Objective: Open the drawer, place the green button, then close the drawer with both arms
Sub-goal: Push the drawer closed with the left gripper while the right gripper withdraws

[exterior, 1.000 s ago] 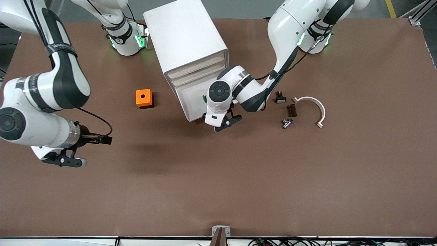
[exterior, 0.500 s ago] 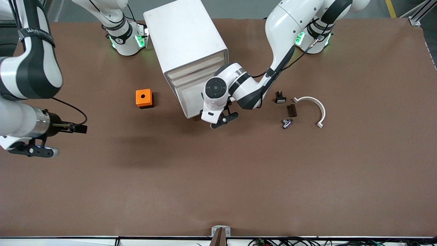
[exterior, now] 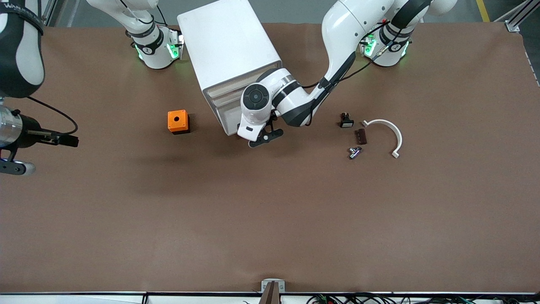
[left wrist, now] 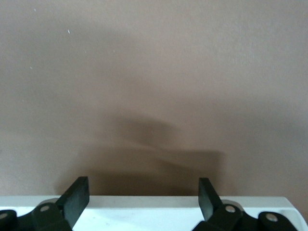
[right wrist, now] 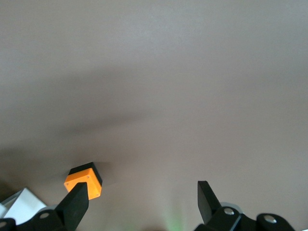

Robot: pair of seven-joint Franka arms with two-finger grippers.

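Observation:
The white drawer cabinet (exterior: 230,55) stands mid-table between the arms' bases. Its bottom drawer (exterior: 229,122) is still partly open, sticking out from the front. My left gripper (exterior: 255,138) is low, right in front of that drawer. In the left wrist view the left gripper (left wrist: 144,192) is open and empty, with the drawer's white edge (left wrist: 144,214) between its fingers (left wrist: 77,192). The button is hidden. My right gripper (exterior: 12,166) is at the right arm's end of the table, partly out of view. In the right wrist view the right gripper (right wrist: 142,199) is open and empty.
An orange box with a hole (exterior: 177,121) sits beside the cabinet toward the right arm's end; it also shows in the right wrist view (right wrist: 84,182). Toward the left arm's end lie a black-and-white switch part (exterior: 346,121), a brown piece (exterior: 360,136), a metal piece (exterior: 355,152) and a white curved clip (exterior: 386,131).
The left gripper has moved toward the cabinet and the bottom drawer has slid in with it. The right arm has swung away toward its end of the table.

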